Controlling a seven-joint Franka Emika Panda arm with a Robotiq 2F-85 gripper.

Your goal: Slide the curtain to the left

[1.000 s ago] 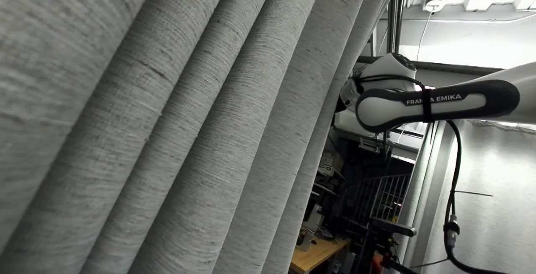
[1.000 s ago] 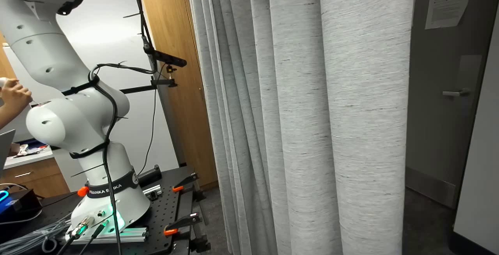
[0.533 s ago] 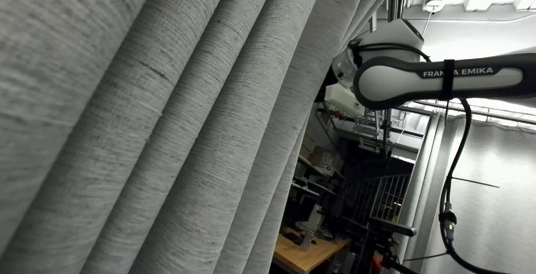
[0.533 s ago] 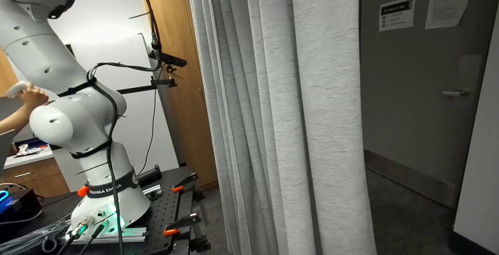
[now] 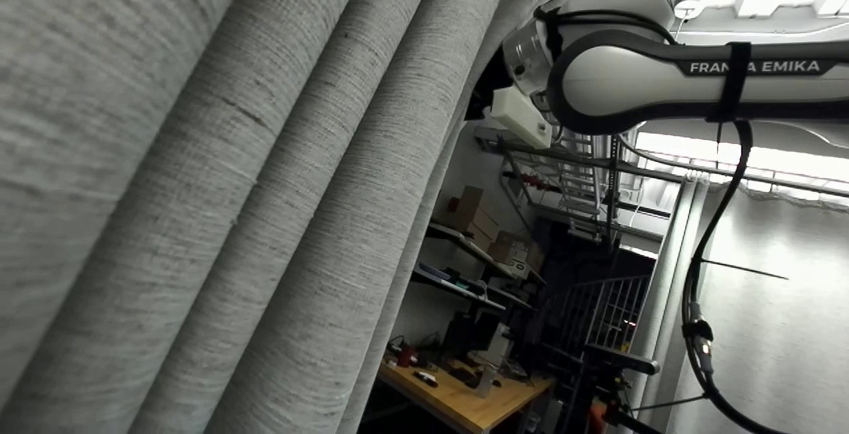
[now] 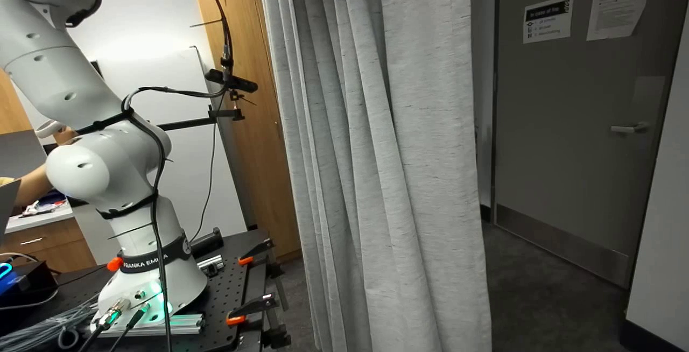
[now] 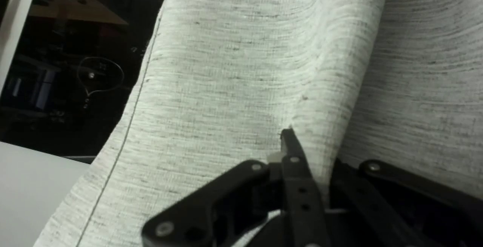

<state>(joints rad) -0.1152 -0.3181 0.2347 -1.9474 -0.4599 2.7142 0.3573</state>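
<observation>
The curtain [image 5: 285, 175] is a large light-grey woven drape with deep vertical pleats; it fills much of both exterior views [image 6: 430, 153]. In the wrist view, the curtain [image 7: 226, 73] hangs in front of my gripper [image 7: 311, 150], with its stitched side edge at the left. The gripper is shut on a fold of the curtain, which runs between the fingers [image 7: 298, 167]. The tip of the right-hand finger is hidden behind the fold. In an exterior view, the gripper [image 5: 481, 92] is a dark shape at the curtain's far edge, mostly hidden.
A grey door [image 6: 565, 126] with posted papers stands beyond the curtain's free edge. A wooden cabinet [image 6: 242, 99] and an arm-mounted camera [image 6: 231, 80] are beside the robot. A wooden desk [image 5: 477, 401] and shelves [image 5: 457, 281] stand behind. A dark screen [image 7: 75, 69] shows past the curtain.
The gripper and the curtain's free edge have moved left in an exterior view. The pleats are bunched tighter, and more of the door, desk and shelves shows. The arm has also risen in an exterior view.
</observation>
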